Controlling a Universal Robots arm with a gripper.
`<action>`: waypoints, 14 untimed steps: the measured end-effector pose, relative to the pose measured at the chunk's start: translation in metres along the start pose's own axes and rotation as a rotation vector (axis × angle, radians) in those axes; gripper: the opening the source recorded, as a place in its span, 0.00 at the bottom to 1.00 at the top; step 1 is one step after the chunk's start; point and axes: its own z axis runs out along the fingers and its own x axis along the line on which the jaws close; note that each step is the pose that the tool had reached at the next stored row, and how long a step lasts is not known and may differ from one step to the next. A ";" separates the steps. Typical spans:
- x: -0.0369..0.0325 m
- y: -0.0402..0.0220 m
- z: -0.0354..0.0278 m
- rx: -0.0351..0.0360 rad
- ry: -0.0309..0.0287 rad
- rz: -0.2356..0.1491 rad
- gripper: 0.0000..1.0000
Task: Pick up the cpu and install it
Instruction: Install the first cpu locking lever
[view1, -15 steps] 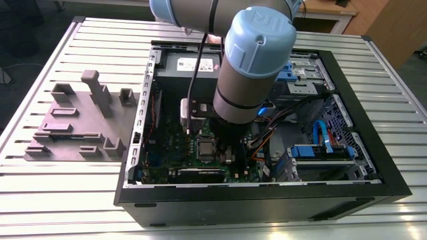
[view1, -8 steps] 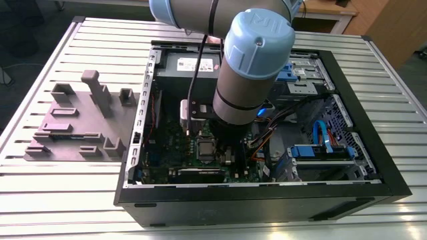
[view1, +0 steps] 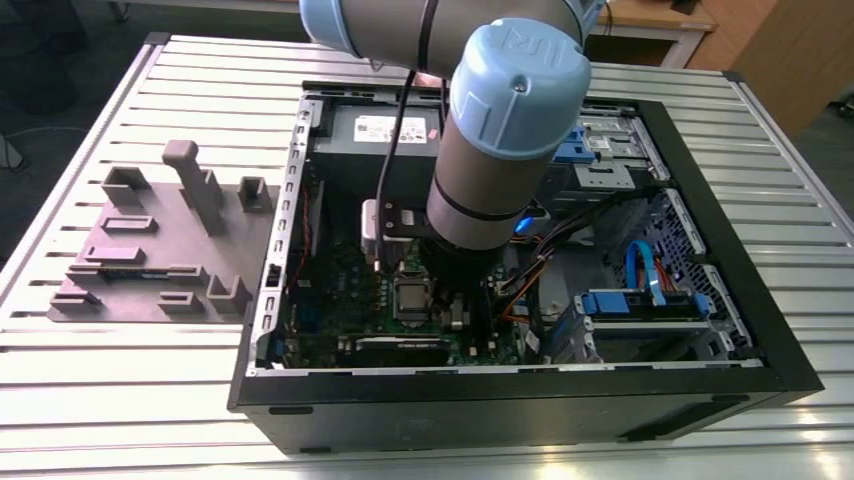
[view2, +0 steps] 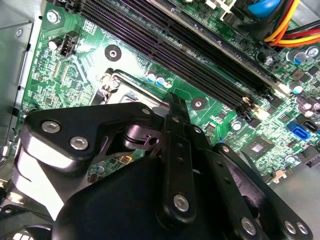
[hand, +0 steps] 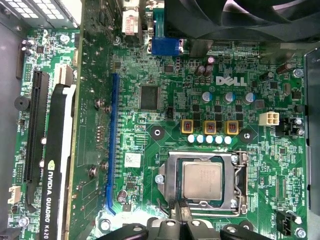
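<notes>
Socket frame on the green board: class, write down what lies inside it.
Inside the socket frame lies the cpu, silvery top up. The gripper covers part of one frame edge, and whatever is under the cpu is hidden by it.

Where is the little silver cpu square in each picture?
Exterior view: the cpu lies inside the socket frame, beside the arm.
First wrist view: the cpu sits inside that frame.
Second wrist view: black arm parts cover it; the frame's corner peeks out.
Shared landmark: the metal socket frame.
</notes>
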 end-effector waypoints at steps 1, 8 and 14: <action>0.0000 -0.0005 -0.0002 0.0001 0.0000 0.000 0.10; 0.0000 -0.0016 -0.0012 0.0002 -0.0003 0.000 0.10; 0.0000 -0.0061 -0.0016 0.0007 -0.0006 0.000 0.10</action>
